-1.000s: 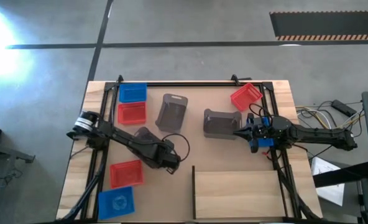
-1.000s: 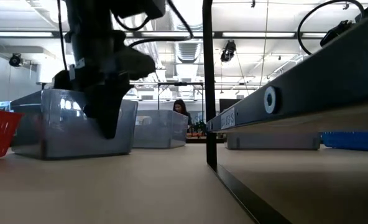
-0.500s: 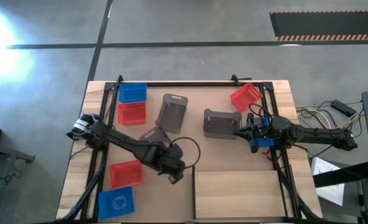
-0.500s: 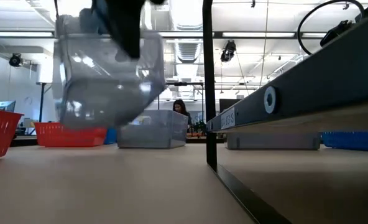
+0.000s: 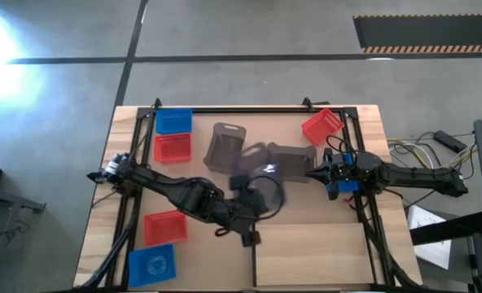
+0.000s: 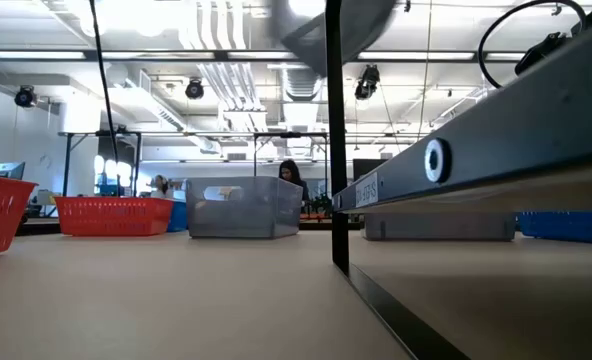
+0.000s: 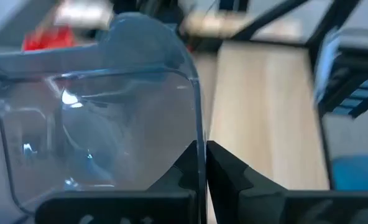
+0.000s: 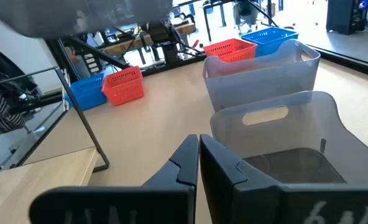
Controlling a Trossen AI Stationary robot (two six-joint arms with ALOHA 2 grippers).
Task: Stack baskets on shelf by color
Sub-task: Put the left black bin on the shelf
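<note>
High view: left claw (image 5: 249,232) sits mid-worktop by the shelf (image 5: 310,254) corner, pinched shut on a grey basket (image 5: 253,175) that's blurry and lifted above the worktop (image 5: 367,122). Left wrist view shows what you can't see from above: both fingers (image 7: 185,168) clamped on that basket's wall (image 7: 97,130), shelf plywood just beyond. Right claw (image 5: 313,172) rests against another grey basket (image 5: 294,159), fingers together, gripping nothing; right wrist view has it at that basket's rim (image 8: 277,134), with red and blue baskets (image 8: 123,84) well beyond.
</note>
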